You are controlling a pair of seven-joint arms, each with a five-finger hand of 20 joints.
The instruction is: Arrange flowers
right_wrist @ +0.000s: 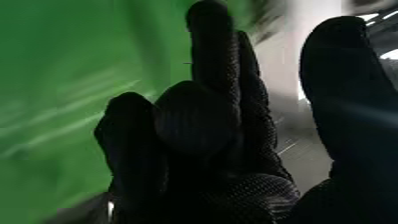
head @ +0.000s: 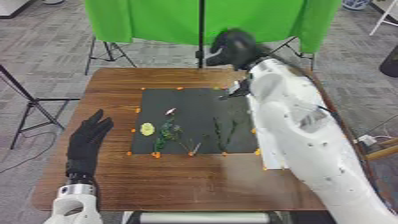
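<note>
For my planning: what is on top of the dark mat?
A yellow bloom, a pink one and green stems. The right arm seems to cover the mat's far right corner; anything there is hidden.

The mat (head: 194, 100) lies on the table (head: 195, 187), bearing a flower (head: 147, 129) at left, stems (head: 233, 131) at right, sprigs (head: 164, 133) between, with a curtain (head: 151, 20) behind the table.

The right arm (head: 284, 92) stretches forward, the right hand (head: 234, 49) loosely open, while the left hand (head: 86, 142) points forward, fingers straight.
</note>
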